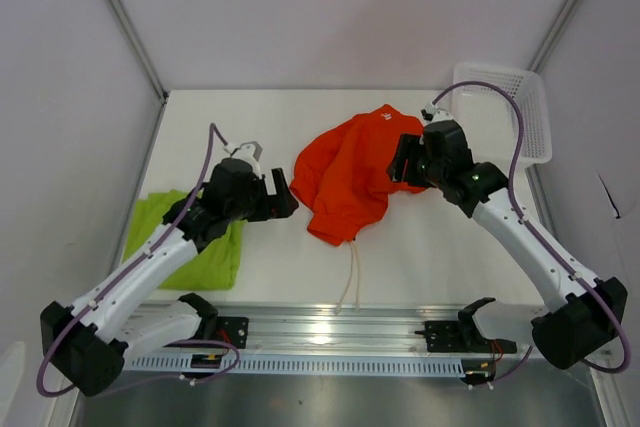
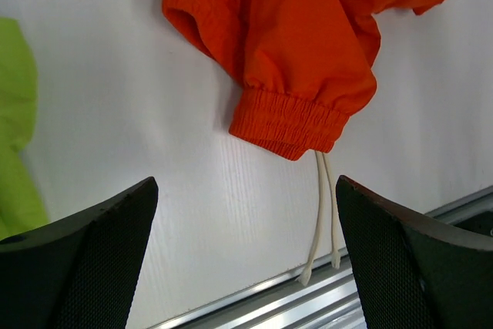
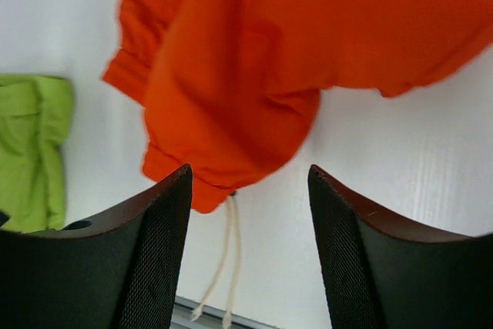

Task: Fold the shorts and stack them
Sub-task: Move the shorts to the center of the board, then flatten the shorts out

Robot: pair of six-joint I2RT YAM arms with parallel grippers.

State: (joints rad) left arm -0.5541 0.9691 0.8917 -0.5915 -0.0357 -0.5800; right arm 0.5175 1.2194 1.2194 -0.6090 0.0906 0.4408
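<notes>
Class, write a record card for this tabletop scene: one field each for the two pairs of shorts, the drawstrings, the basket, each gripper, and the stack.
orange-red shorts: bunched at mid table, not folded flat
lime green shorts: lying at the table's left side, apart from the orange pair
drawstrings: white, trailing from the orange pair towards the near edge
basket: white mesh, far right corner
left gripper: open, holding nothing, left of the orange pair
right gripper: open, at the orange pair's right edge
stack: not yet made

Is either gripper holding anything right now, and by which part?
Nothing is held. The left gripper and the right gripper both stand open, fingers apart, with the orange shorts lying free beyond them.
</notes>
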